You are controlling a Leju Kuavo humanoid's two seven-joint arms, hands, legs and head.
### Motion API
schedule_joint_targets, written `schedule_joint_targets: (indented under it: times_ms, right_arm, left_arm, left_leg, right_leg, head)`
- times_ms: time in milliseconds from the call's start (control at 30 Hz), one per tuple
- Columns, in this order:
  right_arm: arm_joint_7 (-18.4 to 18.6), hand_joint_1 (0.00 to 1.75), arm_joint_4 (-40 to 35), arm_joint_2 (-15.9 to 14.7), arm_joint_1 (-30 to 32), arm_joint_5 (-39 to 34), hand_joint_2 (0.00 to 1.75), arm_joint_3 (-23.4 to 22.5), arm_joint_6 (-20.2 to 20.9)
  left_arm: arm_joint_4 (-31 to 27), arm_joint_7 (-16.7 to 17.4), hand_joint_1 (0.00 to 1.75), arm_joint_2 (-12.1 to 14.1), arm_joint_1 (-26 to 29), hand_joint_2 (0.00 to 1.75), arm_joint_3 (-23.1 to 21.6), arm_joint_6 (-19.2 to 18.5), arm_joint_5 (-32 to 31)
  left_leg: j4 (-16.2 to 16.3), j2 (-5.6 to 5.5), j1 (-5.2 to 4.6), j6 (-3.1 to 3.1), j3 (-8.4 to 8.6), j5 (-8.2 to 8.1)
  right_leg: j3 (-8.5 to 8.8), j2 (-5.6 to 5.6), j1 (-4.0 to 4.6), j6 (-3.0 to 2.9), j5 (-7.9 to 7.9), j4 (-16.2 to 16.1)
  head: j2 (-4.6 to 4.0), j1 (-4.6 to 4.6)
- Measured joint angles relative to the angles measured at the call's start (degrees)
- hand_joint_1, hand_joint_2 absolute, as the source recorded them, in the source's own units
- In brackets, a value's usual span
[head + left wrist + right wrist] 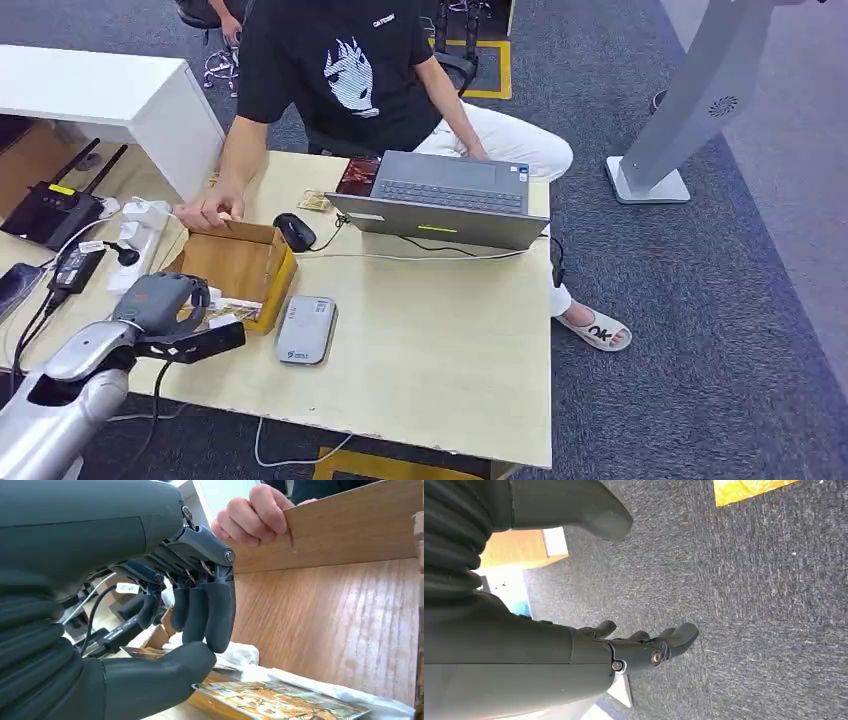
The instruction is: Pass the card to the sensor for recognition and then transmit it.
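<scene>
Reaching for the card (280, 700): it lies flat at the near end of the open cardboard box (240, 262), on white wrapping (320, 682), printed face up. My read: thin, light, stiff, glossy, so likely slippery; no thickness to grab from above. Best bet is to pinch the exposed edge between thumb and fingers, or slide it to the box lip first.

Left hand (165, 630) is over the box's near edge, at about 8 o'clock on the desk (440, 340) in the head view. Fingers (207, 615) curled downward, thumb (155, 680) underneath them, tips nearly meeting just beside the card's corner. Cannot tell whether anything is pinched yet; card looks still down. Left arm comes in low from 7 o'clock.

Right hand (634, 647) hangs over the carpet, fingers loosely apart, holding nothing.

Sensor (306, 329), a grey flat unit, sits on the desk just at 3 o'clock of the box. Person's hand (212, 208) holds the box's far wall at 11 o'clock. Mouse (295, 231) and laptop (450, 200) beyond, toward 1 o'clock.
</scene>
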Motion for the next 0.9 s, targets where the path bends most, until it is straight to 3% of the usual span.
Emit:
schedule_joint_targets:
  times_ms: [33, 67, 133, 167, 200, 367, 500, 533, 600, 667, 700, 900]
  right_arm:
    - [0.0, 0.00, 0.0, 0.0, 0.0, 0.0, 1.75, 0.0, 0.0]
    - [0.0, 0.00, 0.0, 0.0, 0.0, 0.0, 1.75, 0.0, 0.0]
    - [0.0, 0.00, 0.0, 0.0, 0.0, 0.1, 1.75, 0.0, 0.1]
    - [0.0, 0.00, 0.0, 0.0, 0.0, 0.1, 1.75, 0.0, 0.1]
    - [0.0, 0.00, 0.0, 0.0, 0.0, 0.1, 1.75, 0.0, 0.1]
    - [0.0, 0.00, 0.0, 0.0, 0.0, 0.2, 1.75, -0.3, 0.1]
    - [0.0, 0.00, 0.0, 0.1, 0.0, 0.5, 1.75, -0.7, 0.1]
    - [0.0, 0.00, 0.0, 0.1, 0.0, 0.6, 1.75, -0.8, 0.1]
    - [0.0, 0.00, 0.0, 0.1, 0.0, 0.8, 1.75, -1.0, 0.1]
    - [0.0, 0.00, 0.0, 0.1, 0.0, 0.9, 1.75, -1.1, 0.0]
    - [0.0, 0.00, 0.0, 0.1, 0.0, 1.0, 1.75, -1.3, 0.0]
    - [-0.2, 0.00, 0.0, 0.2, 0.0, 1.4, 1.75, -1.9, 0.0]
  left_arm:
    - [0.0, 0.0, 1.47, -0.1, 0.0, 1.75, -0.1, 0.1, -0.1]
    - [0.0, 0.0, 1.33, -0.1, 0.0, 1.75, -0.1, 0.2, -0.2]
    - [0.0, 0.0, 0.42, -0.2, 0.0, 1.75, -0.3, 0.6, -0.6]
    - [0.0, 0.0, 1.17, -0.2, 0.0, 1.75, -0.3, 0.8, -0.7]
    - [0.1, 0.0, 1.52, -0.3, 0.0, 1.75, -0.3, 1.1, -1.0]
    - [0.2, 0.8, 1.62, -0.9, -0.1, 1.75, -0.5, 3.2, -3.9]
    - [0.2, 1.6, 1.40, -1.4, -0.2, 1.75, -0.6, 5.2, -6.1]
    - [0.2, 1.7, 1.15, -1.6, -0.2, 1.75, -0.6, 5.6, -6.5]
    - [0.2, 2.1, 1.15, -1.9, -0.3, 1.75, -0.6, 6.3, -8.1]
    - [0.2, 2.5, 0.21, -2.2, -0.3, 1.75, -0.6, 6.8, -8.7]
    - [0.2, 2.5, 0.00, -2.4, -0.4, 1.75, -0.6, 6.9, -8.9]
    - [0.2, 2.7, 0.00, -3.3, -0.4, 1.75, -0.6, 8.2, -10.2]
  left_leg:
    - [0.0, 0.00, 0.00, 0.00, 0.00, 0.00]
    - [0.0, 0.00, 0.00, 0.00, 0.00, 0.00]
    - [0.0, 0.00, 0.00, 0.00, 0.00, 0.00]
    - [0.0, 0.00, 0.00, 0.00, 0.00, 0.00]
    - [0.0, 0.00, 0.00, 0.00, 0.00, 0.00]
    - [0.0, 0.00, 0.00, 0.00, 0.00, 0.00]
    - [0.0, 0.00, 0.00, 0.00, 0.00, 0.00]
    - [0.0, 0.00, 0.00, 0.00, 0.00, 0.00]
    - [0.0, 0.00, 0.00, 0.00, 0.00, 0.00]
    - [0.0, 0.00, 0.00, 0.00, 0.00, 0.00]
    - [0.0, 0.00, 0.00, 0.00, 0.00, 0.00]
    - [0.0, -0.01, 0.00, 0.00, 0.00, 0.00]
  right_leg:
    - [0.00, 0.00, 0.00, 0.00, 0.00, 0.0]
    - [0.00, 0.00, 0.00, 0.00, 0.00, 0.0]
    - [0.00, 0.00, 0.00, 0.00, 0.00, 0.0]
    - [0.00, 0.00, 0.00, 0.00, 0.00, 0.0]
    - [0.00, 0.00, 0.00, 0.00, 0.00, 0.0]
    - [0.00, 0.00, 0.00, 0.00, 0.00, 0.0]
    - [0.00, 0.00, 0.00, 0.00, 0.00, 0.0]
    - [0.00, 0.00, 0.00, 0.00, 0.00, 0.0]
    - [0.00, 0.00, 0.00, 0.00, 0.00, 0.0]
    - [0.00, 0.00, 0.00, 0.00, 0.00, 0.0]
    - [0.00, 0.00, 0.00, 0.00, 0.00, 0.0]
    - [0.00, -0.01, 0.00, 0.00, 0.00, 0.0]
  head:
    - [0.00, -0.02]
    - [0.00, 0.00]
    - [-0.02, -0.02]
    - [-0.02, -0.02]
    - [0.00, -0.02]
    - [0.00, 0.00]
    - [0.00, -0.02]
    - [0.00, -0.02]
    - [0.00, -0.02]
    - [0.00, -0.02]
    - [0.00, 0.00]
    - [-0.02, -0.02]
